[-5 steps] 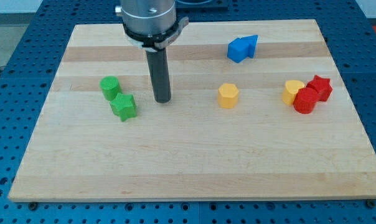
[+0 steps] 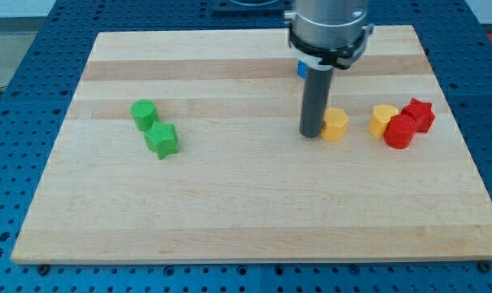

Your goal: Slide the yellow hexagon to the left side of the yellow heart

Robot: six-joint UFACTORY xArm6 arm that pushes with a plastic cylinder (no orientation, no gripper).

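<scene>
- My tip (image 2: 312,134) rests on the worktop (image 2: 246,203), right of centre and a little above the middle of the view.
- The arm carries no gripper, only a straight dark rod under a grey metal housing, so nothing is grasped and there is no opening to report.
- The yellow hexagon (image 2: 336,125) sits at 3 o'clock from my tip, touching the rod's lower end or as good as touching; I cannot make out a gap.
- The yellow heart (image 2: 383,119) lies at 3 o'clock from the hexagon, near it but apart, with bare wood between the two.
- So the hexagon is on the view's left of the heart, with my tip on the hexagon's far side from the heart.
- A red block (image 2: 400,131) touches the heart at the heart's 4 o'clock; its shape looks roundish but I cannot tell it exactly.
- A second red block (image 2: 420,114) sits at 2 o'clock from the first one, touching it, and just right of the heart.
- A blue block (image 2: 300,70) shows only as a sliver at the rod's left edge, at 12 o'clock from my tip; the housing hides most of it, so its shape cannot be told.
- A green cylinder (image 2: 143,113) stands well away at 9 o'clock from my tip, on the view's left part of the worktop.
- A green star (image 2: 161,139) lies at 5 o'clock from the cylinder, touching it or very nearly.
</scene>
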